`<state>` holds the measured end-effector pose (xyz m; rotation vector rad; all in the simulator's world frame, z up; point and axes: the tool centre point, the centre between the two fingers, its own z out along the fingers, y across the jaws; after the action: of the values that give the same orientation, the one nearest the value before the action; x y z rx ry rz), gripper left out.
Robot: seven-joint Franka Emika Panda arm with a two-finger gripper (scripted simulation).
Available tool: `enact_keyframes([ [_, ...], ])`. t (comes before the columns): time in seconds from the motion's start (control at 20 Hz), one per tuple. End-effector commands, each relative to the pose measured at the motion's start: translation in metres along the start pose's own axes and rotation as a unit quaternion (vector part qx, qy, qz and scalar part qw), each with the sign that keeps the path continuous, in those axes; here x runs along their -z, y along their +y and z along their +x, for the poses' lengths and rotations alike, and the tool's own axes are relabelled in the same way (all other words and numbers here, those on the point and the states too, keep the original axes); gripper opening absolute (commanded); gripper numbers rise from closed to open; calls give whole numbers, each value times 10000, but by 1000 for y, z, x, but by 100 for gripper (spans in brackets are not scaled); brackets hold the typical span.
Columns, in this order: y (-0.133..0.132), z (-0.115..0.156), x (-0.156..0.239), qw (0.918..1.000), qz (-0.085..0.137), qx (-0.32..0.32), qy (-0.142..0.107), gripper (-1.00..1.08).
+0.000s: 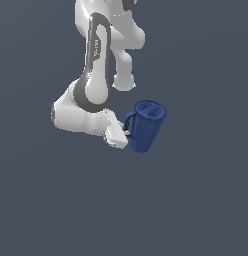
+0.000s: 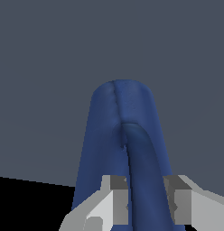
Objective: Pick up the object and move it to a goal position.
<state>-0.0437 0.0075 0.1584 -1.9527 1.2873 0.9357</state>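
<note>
Dark blue tapered mug (image 1: 145, 126) with a thin side handle hangs tilted at the white arm's gripper (image 1: 127, 134), jaws closed narrow on that handle; likely rigid, smooth, off-balance, so may swing about this hold.

I see the mug (image 1: 145, 126) as matt dark blue, plastic-like, with a faintly mottled skin and a seam line in the wrist view. My arm's shell (image 1: 96, 55) looks smooth, glossy white with dark grey inlays. The gripper (image 2: 145, 205) has flat, matt grey fingers (image 2: 117, 200). The ground (image 1: 196, 200) reads as even, matt slate grey.
</note>
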Motion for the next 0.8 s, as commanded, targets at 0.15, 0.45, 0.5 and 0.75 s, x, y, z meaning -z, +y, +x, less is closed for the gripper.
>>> enact_keyframes([
  [0.15,0,-21,46,9988,355,-287,-163,-100],
  [0.45,6,-51,118,9920,902,-763,-436,-100],
  [0.5,7,-56,132,9900,1006,-855,-487,-100],
  [0.75,18,-79,201,9771,1512,-1301,-735,-100],
])
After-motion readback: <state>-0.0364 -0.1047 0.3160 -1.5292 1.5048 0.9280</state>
